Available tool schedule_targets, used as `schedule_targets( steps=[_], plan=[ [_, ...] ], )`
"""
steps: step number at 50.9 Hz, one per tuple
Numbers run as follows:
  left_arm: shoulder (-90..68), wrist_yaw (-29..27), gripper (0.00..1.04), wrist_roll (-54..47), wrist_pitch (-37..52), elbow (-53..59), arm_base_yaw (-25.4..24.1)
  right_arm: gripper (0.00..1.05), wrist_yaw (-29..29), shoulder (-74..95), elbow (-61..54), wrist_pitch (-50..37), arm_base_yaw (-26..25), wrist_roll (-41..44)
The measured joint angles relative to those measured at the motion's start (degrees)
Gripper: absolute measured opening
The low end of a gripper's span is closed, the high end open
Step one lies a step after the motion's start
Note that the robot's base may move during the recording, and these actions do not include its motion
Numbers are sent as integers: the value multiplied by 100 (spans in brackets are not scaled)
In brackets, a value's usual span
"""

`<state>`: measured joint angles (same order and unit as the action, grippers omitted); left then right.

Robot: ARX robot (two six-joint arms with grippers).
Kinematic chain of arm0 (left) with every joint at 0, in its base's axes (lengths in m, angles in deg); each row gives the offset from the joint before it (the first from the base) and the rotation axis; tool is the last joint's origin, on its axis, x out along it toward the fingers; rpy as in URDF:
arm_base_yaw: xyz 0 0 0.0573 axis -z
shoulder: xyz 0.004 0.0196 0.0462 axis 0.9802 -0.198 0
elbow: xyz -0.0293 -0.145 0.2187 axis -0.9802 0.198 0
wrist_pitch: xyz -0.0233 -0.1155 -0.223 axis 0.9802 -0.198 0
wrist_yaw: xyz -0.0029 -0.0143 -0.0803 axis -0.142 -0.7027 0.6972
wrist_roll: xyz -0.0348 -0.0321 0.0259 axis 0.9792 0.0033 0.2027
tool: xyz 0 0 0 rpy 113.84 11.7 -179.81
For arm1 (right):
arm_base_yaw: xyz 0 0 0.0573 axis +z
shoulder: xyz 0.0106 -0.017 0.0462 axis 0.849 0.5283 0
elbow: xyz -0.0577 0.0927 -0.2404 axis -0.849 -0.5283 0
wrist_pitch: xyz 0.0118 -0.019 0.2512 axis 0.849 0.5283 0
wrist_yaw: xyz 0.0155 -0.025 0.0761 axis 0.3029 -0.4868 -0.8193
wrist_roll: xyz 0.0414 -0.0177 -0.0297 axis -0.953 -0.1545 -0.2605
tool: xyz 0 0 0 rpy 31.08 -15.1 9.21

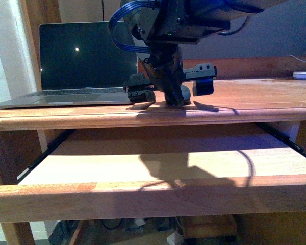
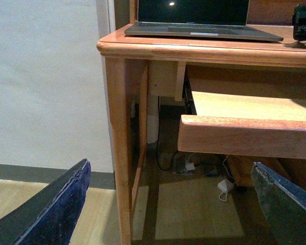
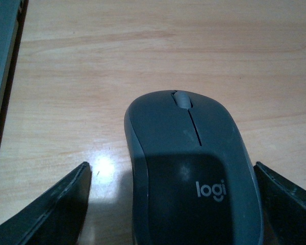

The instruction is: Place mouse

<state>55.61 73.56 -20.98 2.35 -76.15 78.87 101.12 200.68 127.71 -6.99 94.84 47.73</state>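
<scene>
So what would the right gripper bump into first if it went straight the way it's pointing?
Probably the mouse: it lies on the desk right between the right gripper's open fingers. Going straight on, they would reach the wooden desk on either side of it.

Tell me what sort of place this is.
Likely a home or office computer workstation: a wooden desk with a pull-out tray, an open laptop on top, and a grey mouse.
</scene>
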Motion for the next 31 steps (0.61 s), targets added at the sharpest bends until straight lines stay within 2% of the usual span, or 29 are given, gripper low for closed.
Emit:
schedule_targets(
  steps=[9,18,23,31],
  plan=[
    [0,0,97,2,0,0,0,97,-627,-1335,-1672,-1718,-297,0],
    [0,0,97,0,0,0,0,97,-1451,-3034,-3471,-2986,-638,127],
    [0,0,97,0,0,0,0,97,-2570,-4476,-5265,-3703,-955,345],
    [0,0,97,0,0,0,0,97,-4223,-6057,-7772,-4142,-1453,699]
  ],
)
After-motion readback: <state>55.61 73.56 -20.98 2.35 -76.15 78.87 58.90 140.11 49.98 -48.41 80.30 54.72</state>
